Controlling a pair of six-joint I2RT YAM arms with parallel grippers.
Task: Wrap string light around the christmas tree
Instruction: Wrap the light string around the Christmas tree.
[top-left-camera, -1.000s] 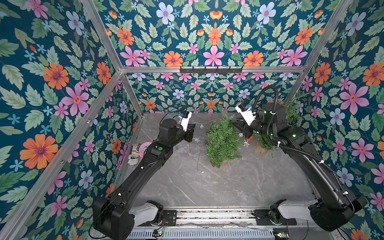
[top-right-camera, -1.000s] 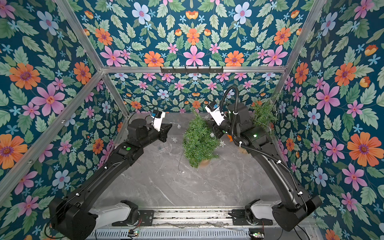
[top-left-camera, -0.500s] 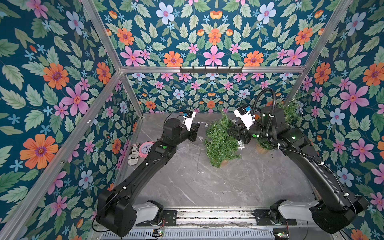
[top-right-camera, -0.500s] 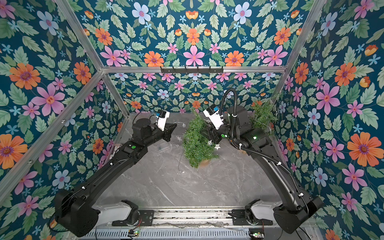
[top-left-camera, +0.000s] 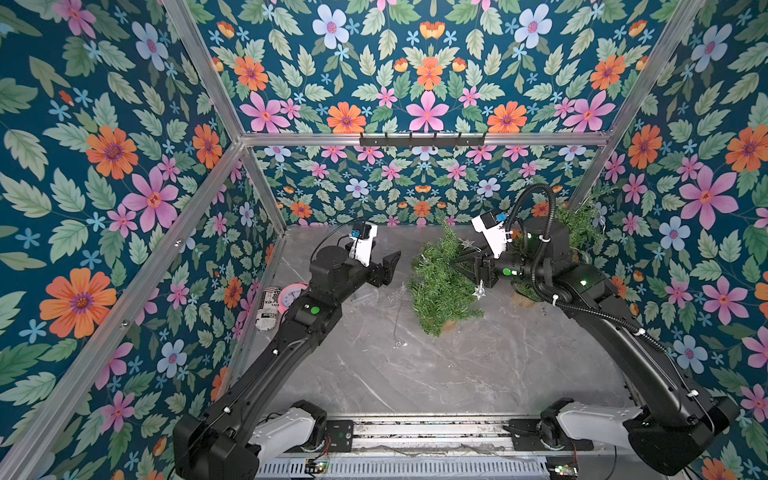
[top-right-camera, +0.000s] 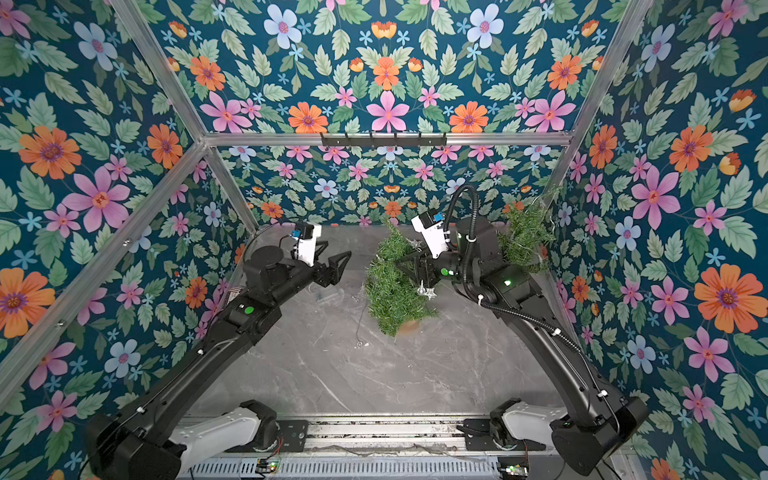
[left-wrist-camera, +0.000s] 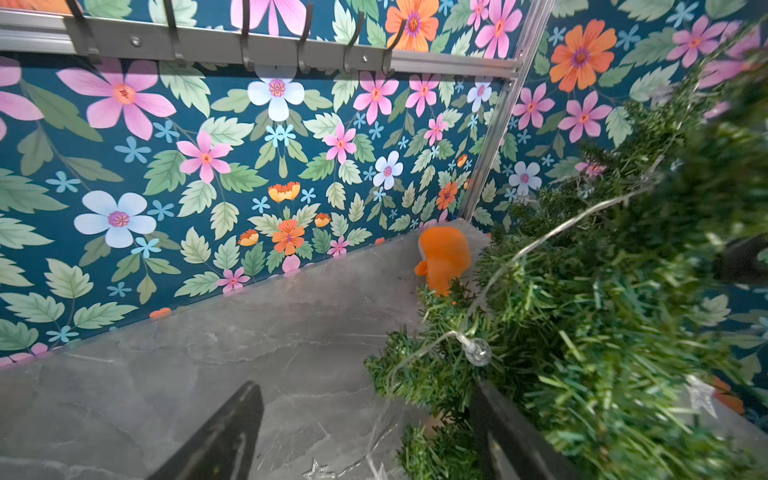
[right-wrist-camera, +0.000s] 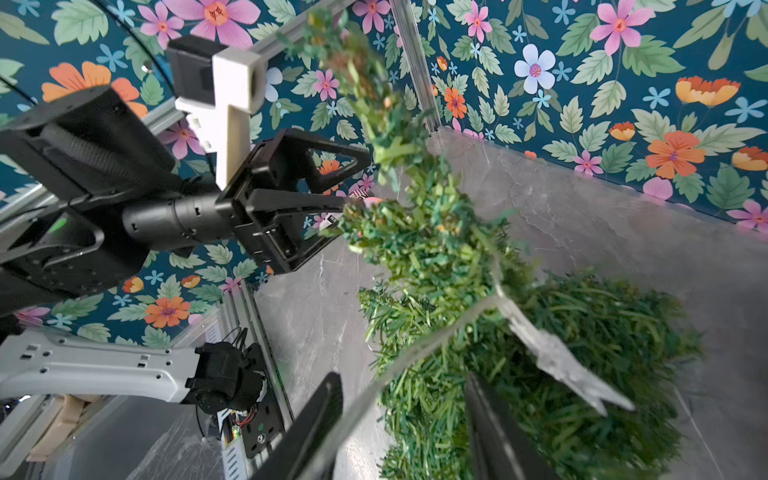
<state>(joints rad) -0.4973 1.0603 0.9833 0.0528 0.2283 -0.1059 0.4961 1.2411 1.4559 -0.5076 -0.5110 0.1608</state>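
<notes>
1. Left gripper (top-left-camera: 388, 262) in both top views hangs over the marble table (top-left-camera: 415, 374). Its jaws are spread and empty, just left of the small Christmas tree (top-left-camera: 436, 286) and apart from it.
2. The right gripper (top-left-camera: 460, 262) reaches into the tree's right side near the top, jaws parted among the branches. A silver star (top-left-camera: 479, 290) of the string light (top-left-camera: 397, 316) dangles just below it. The wire hangs down the tree's left side to the table.
3. A second small tree (top-left-camera: 577, 224) stands in the far right corner. A pink clock (top-left-camera: 291, 295) and a can (top-left-camera: 268, 309) lie by the left wall.
4. In the left wrist view, the left gripper (left-wrist-camera: 365, 390) is wide apart and clamps nothing. The wire with a clear round bulb (left-wrist-camera: 478, 352) lies across the branches. An orange toy (left-wrist-camera: 444, 257) sits by the far wall.
5. In the right wrist view, the right gripper (right-wrist-camera: 403, 378) stands parted. The wire crosses its gap unpinched, up to the star (right-wrist-camera: 557, 361) against the branches.
</notes>
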